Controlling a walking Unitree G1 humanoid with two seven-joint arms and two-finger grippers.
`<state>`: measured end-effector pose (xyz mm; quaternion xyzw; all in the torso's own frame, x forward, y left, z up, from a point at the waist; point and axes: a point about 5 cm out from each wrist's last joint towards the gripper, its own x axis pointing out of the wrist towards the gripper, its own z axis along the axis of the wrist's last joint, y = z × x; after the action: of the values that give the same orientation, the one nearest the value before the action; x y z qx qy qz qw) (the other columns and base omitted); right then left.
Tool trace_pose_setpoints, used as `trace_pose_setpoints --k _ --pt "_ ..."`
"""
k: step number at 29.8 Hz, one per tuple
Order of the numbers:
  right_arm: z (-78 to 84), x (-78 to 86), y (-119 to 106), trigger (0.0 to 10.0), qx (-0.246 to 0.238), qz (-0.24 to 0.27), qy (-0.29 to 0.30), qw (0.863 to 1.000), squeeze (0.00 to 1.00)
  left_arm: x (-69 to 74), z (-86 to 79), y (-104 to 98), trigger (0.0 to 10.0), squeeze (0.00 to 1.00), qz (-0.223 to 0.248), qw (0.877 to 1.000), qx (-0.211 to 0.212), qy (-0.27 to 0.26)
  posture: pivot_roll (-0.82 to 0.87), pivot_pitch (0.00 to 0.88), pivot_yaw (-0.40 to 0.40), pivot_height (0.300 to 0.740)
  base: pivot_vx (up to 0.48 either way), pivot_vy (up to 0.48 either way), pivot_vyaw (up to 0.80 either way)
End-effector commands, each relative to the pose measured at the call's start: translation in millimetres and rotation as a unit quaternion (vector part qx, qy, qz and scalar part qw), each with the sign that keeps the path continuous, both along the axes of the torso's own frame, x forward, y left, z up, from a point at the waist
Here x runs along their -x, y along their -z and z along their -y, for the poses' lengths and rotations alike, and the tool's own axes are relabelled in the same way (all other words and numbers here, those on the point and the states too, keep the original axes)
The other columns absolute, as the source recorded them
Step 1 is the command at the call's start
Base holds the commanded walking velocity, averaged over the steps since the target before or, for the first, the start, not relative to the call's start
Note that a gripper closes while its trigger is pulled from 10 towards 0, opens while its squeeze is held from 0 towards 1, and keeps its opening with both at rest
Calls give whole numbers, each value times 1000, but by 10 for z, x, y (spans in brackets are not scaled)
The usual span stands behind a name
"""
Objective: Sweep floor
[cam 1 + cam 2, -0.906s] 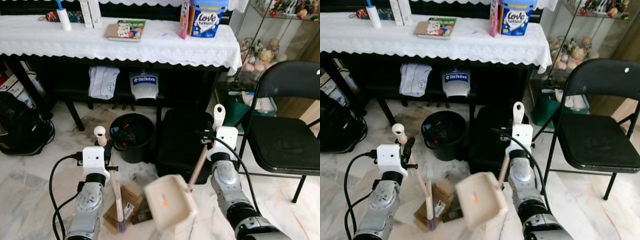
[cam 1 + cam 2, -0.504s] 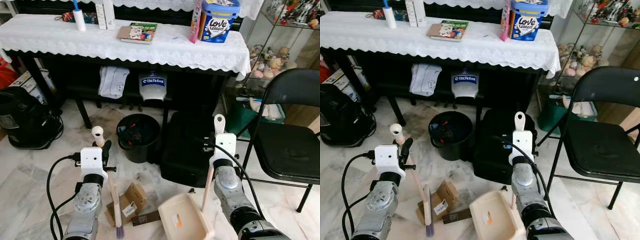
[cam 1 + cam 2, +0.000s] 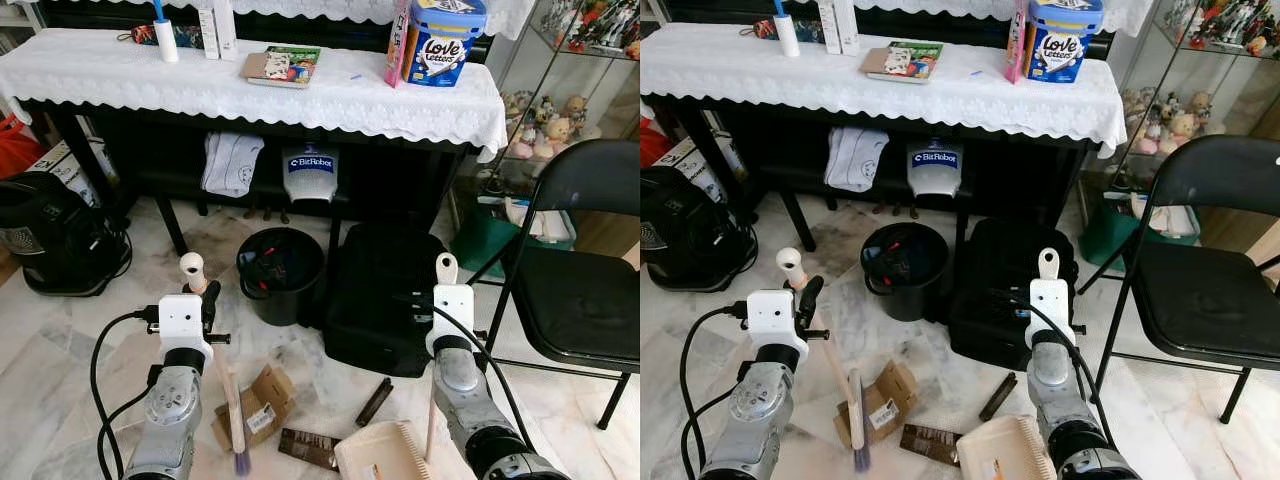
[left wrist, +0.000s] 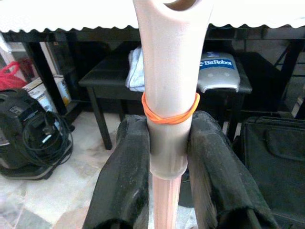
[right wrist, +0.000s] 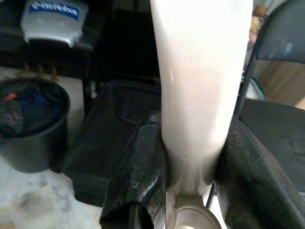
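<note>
My left gripper (image 4: 167,157) has its fingers clamped on the brush (image 3: 232,415) handle; bristles rest on the floor (image 3: 70,330) beside a flattened cardboard box (image 3: 258,408). A dark wrapper (image 3: 308,448) and a dark bar (image 3: 375,401) lie just right of it. My right gripper (image 5: 190,176) pinches the dustpan (image 3: 385,455) handle, pan low on the floor. Black bin (image 3: 279,272) stands ahead, in front of the table (image 3: 250,95).

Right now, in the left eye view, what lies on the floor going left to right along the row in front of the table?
Black vacuum cleaner → black trash bin → black case → black folding chair.
</note>
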<state>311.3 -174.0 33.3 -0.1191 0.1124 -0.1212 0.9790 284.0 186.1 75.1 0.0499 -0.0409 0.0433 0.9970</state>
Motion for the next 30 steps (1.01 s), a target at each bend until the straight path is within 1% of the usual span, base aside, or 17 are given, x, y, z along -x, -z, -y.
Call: trace_pose_setpoints --k 1,6,8,10,12,13,14,16,18,19,21,22,23,24,26,29,30 --pt "94 89 112 10000 27 -34 9 999 0 4 -34 11 10000 0 -6 1000 0 -2 78 86 -44 740 0 0 0" --pt "179 116 101 10000 59 -31 30 997 0 -3 -37 22 10000 0 -12 1000 4 11 77 87 -43 740 0 0 0" --pt "195 119 89 10000 60 -26 35 997 0 -4 -39 24 10000 0 -13 1000 5 14 74 90 -44 740 0 0 0" --pt "216 114 36 10000 58 -3 43 997 0 -2 -47 27 10000 0 -14 1000 5 12 74 90 -44 740 0 0 0" --pt "194 72 -154 10000 33 75 34 996 0 0 -48 24 10000 0 -14 1000 6 12 67 92 -43 740 0 0 0" --pt "190 69 -178 10000 31 84 33 995 0 0 -48 24 10000 0 -14 1000 6 12 67 92 -43 740 0 0 0" --pt "160 51 -283 10000 22 123 25 992 0 -1 -41 25 10000 0 -14 1000 7 13 68 93 -42 740 0 0 0" --pt "130 43 -329 10000 10 140 17 990 0 -2 -36 27 10000 0 -14 1000 8 15 66 93 -43 740 0 0 0" --pt "89 40 -327 10000 -4 142 5 990 0 -2 -29 27 10000 0 -14 1000 10 16 67 93 -45 740 0 0 0" --pt "24 41 -317 10000 -17 143 -14 989 0 -2 -25 28 10000 0 -14 1000 11 17 70 93 -45 740 0 0 0" --pt "-23 47 -313 10000 -26 146 -27 989 0 -1 -24 28 10000 0 -14 1000 12 17 71 92 -45 740 0 0 0" --pt "-94 47 -312 10000 -40 148 -46 987 0 0 -23 29 10000 0 -14 1000 12 18 71 92 -45 740 0 0 0" --pt "-117 46 -311 10000 -44 148 -52 987 0 1 -22 29 10000 0 -14 1000 12 18 71 92 -45 740 0 0 0" --pt "-195 33 -331 10000 -64 154 -74 983 0 1 -23 27 10000 0 -13 1000 13 18 73 93 -45 740 0 0 0" --pt "-264 19 -365 10000 -77 163 -94 979 0 0 -22 26 10000 0 -13 1000 13 18 73 93 -45 740 0 0 0" --pt "-283 9 -392 10000 -72 168 -102 978 0 -3 -19 25 10000 0 -13 1000 14 18 71 92 -45 740 0 0 0" --pt "-237 12 -391 10000 -65 169 -93 979 0 -2 -14 24 10000 0 -12 1000 14 18 70 90 -46 740 0 0 0"
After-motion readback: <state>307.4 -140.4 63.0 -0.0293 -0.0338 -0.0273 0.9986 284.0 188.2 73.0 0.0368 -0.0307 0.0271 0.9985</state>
